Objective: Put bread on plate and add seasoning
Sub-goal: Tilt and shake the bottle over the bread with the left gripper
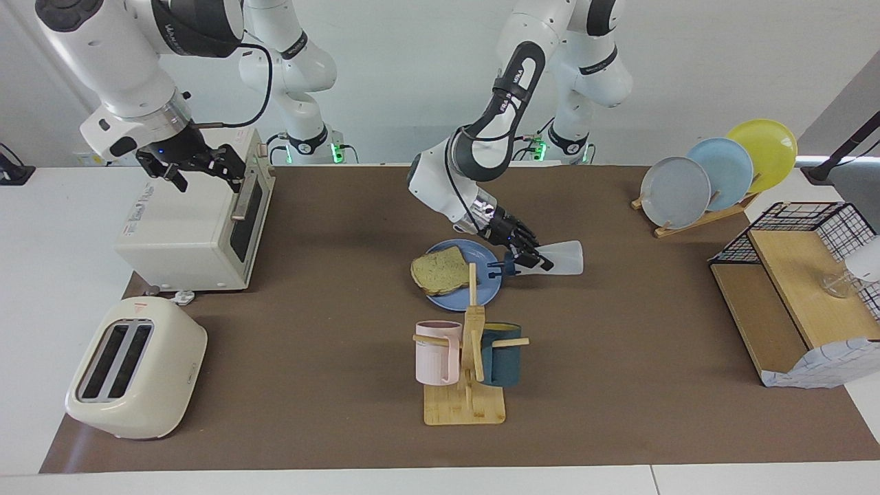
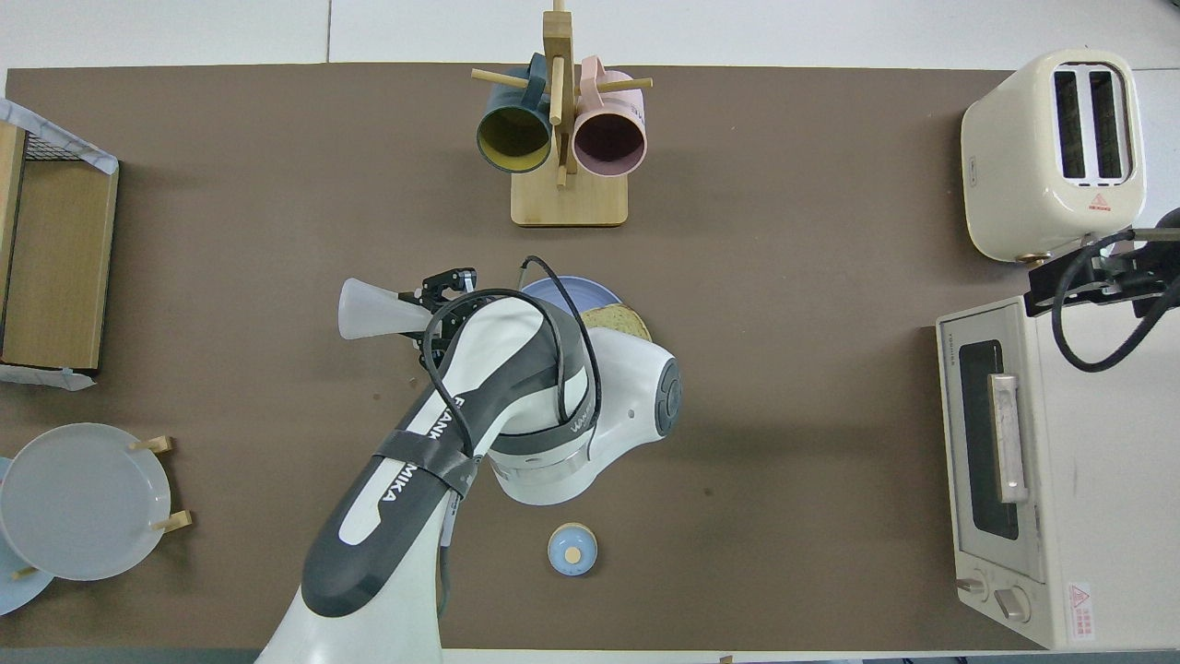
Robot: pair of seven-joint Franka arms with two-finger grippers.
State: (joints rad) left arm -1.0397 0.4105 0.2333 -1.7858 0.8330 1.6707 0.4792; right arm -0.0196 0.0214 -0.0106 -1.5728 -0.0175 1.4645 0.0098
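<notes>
The square speckled bread point(image 1: 438, 269) lies on the blue plate point(image 1: 481, 291), partly over its rim on the side toward the right arm's end; from overhead the left arm hides most of the bread point(image 2: 619, 320) and the plate point(image 2: 562, 292). My left gripper point(image 1: 531, 257) is shut on the neck of the seasoning point(image 1: 562, 258). It holds this translucent bottle on its side in the air, with the dark cap pointing at the plate's edge. From overhead the left gripper point(image 2: 441, 305) and the seasoning point(image 2: 369, 309) sit just beside the plate. My right gripper point(image 1: 206, 177) waits open above the toaster oven point(image 1: 180, 234).
A wooden mug rack point(image 1: 466, 385) with a pink and a teal mug stands farther from the robots than the plate. A cream toaster point(image 1: 134, 368) sits at the right arm's end. Racked plates point(image 1: 715, 175) and a wire-and-wood shelf point(image 1: 797, 289) fill the left arm's end. A small blue bell point(image 2: 572, 550) is near the robots.
</notes>
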